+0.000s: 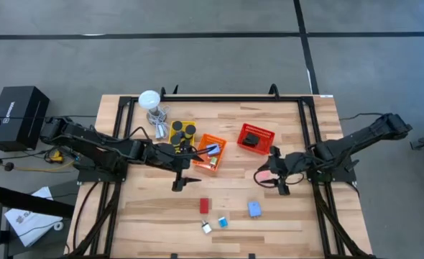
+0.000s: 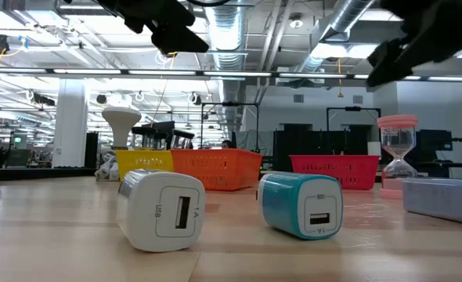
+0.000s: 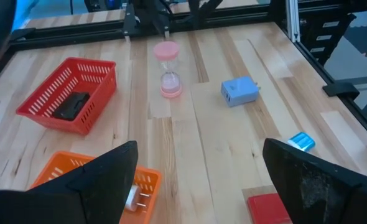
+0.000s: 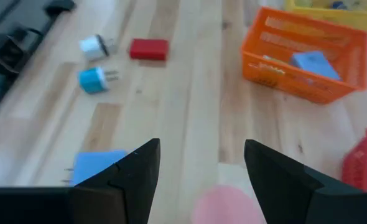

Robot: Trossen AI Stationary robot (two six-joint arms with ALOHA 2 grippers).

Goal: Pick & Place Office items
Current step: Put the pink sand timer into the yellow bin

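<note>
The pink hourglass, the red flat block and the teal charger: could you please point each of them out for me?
Pink hourglass [image 3: 168, 68], left wrist view: on its glass waist.
Red flat block [image 4: 149, 49], right wrist view: on the middle of its top face.
Teal charger [image 2: 300, 204], low view: on its front face above the USB port.

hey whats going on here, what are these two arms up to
Two robot arms are sorting small office items into mesh baskets. The left gripper hangs open beside the orange basket, which already holds a blue block. The right gripper is open right over the pink hourglass. The red basket holds a black item. Still loose on the table: a red block, a white charger, a teal charger and a blue charger.
</note>
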